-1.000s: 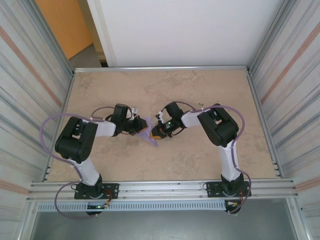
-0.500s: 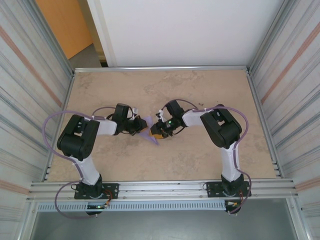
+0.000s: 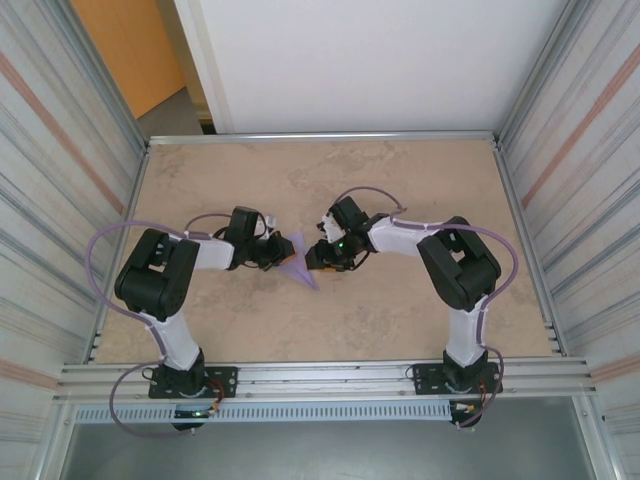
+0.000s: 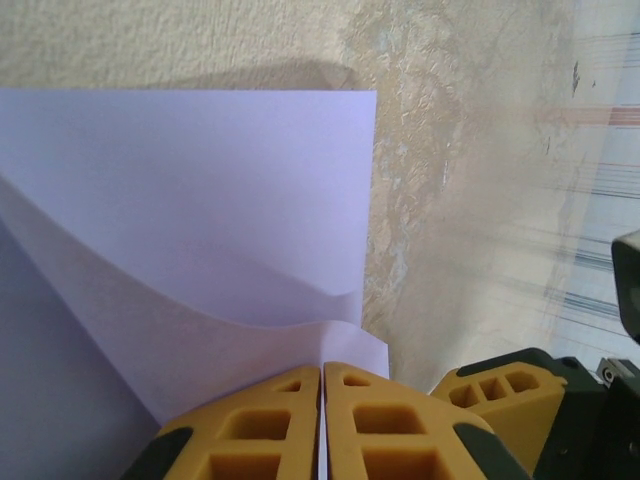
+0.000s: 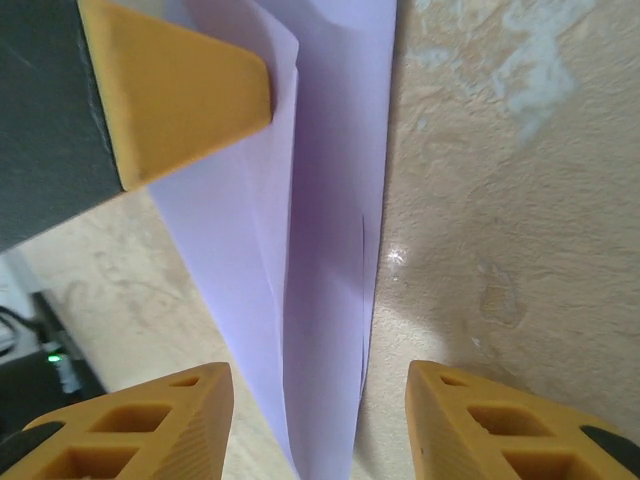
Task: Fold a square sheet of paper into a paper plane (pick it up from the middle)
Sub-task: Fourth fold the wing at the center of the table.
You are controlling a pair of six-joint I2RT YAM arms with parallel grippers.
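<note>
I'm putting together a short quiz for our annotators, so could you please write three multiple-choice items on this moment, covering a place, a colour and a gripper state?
1. Where is the folded paper?
A) between the left gripper and the right gripper
B) at the far rim
C) beside an arm's base

2. What colour is it?
A) yellow
B) lavender
C) green

3. How is the right gripper set?
A) shut on the paper
B) open around the paper's narrow end
C) shut, empty

Answers:
1 A, the top view shows it between the two arm ends.
2 B, both wrist views show light purple.
3 B, its jaws stand apart, whereas the left gripper pinches the sheet.
</note>
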